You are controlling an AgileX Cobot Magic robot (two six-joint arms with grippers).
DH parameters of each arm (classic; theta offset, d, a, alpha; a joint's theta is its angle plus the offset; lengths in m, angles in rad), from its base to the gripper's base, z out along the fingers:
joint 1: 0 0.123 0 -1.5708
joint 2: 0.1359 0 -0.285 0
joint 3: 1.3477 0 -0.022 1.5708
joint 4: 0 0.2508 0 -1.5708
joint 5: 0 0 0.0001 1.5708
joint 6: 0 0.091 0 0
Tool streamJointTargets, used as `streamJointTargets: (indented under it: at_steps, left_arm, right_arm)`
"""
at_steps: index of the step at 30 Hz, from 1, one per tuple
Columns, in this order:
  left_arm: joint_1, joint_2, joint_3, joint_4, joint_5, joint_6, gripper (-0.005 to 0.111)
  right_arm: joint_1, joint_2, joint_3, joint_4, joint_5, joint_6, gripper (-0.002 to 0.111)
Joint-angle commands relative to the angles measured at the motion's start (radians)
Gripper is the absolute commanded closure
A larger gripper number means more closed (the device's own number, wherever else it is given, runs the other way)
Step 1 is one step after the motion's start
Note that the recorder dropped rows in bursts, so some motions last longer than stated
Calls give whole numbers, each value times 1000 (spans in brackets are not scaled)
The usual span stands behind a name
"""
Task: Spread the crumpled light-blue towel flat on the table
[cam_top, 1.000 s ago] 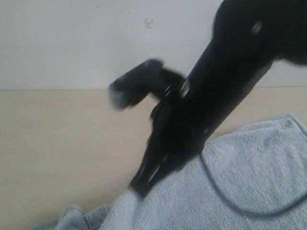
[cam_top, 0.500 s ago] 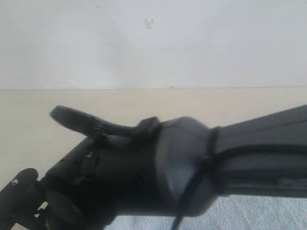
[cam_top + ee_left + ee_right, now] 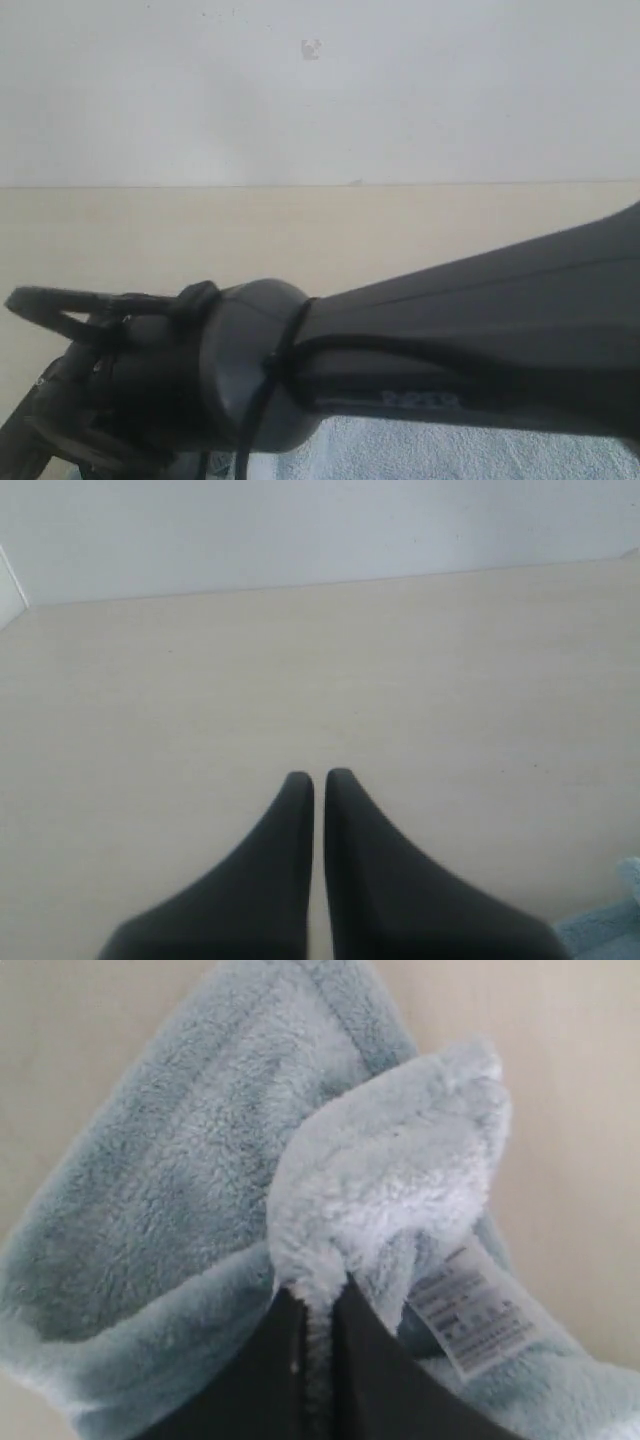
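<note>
In the right wrist view my right gripper (image 3: 318, 1305) is shut on a raised fold of the pale light-blue fluffy towel (image 3: 200, 1170), close beside its white label (image 3: 470, 1305). The towel lies bunched and folded over itself around the fingers. In the exterior view the black right arm (image 3: 450, 340) stretches from the right to the lower left and hides most of the towel (image 3: 420, 455); only a strip shows at the bottom edge. My left gripper (image 3: 319, 780) is shut with nothing in it, over the bare beige table (image 3: 300, 660). A sliver of towel (image 3: 612, 922) shows beside it.
The table (image 3: 300, 225) runs back to a white wall (image 3: 300, 90). The right arm's wrist and camera bracket (image 3: 90, 330) fill the lower left of the exterior view.
The right arm has swung down and to the left across the exterior view, and its wrist now sits at the lower left. It covers far more of the towel than a second ago.
</note>
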Motion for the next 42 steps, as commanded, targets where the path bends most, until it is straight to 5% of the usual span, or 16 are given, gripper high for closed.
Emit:
streamJointTargets:
  at_steps: [1, 6, 12, 16, 22, 28, 33, 37, 42]
  left_arm:
    - [3, -3, 4, 1, -7, 2, 103]
    - [3, -3, 4, 1, -7, 2, 103]
    - [3, -3, 4, 1, -7, 2, 103]
    - [3, -3, 4, 1, -7, 2, 103]
    - [3, -3, 4, 1, -7, 2, 103]
    - [3, -3, 4, 1, -7, 2, 103]
    - [3, -3, 4, 1, -7, 2, 103]
    - [3, -3, 4, 1, -7, 2, 103]
    - [3, -3, 4, 1, -7, 2, 103]
  right_arm:
    - [0, -137, -12, 93, 124, -75, 108]
    - [0, -204, -12, 474, 433, -367, 108]
    - [34, -190, 23, 651, 440, -478, 108]
    - [80, -161, 88, 652, 440, -530, 94]
    - [101, -131, 130, 635, 421, -476, 53]
    - [101, -197, 96, 528, 294, -383, 52]
    - [99, -204, 84, 244, -22, -131, 52]
    - [99, -116, 84, 230, -223, -155, 52]
    - [48, 8, 22, 210, -203, -63, 52]
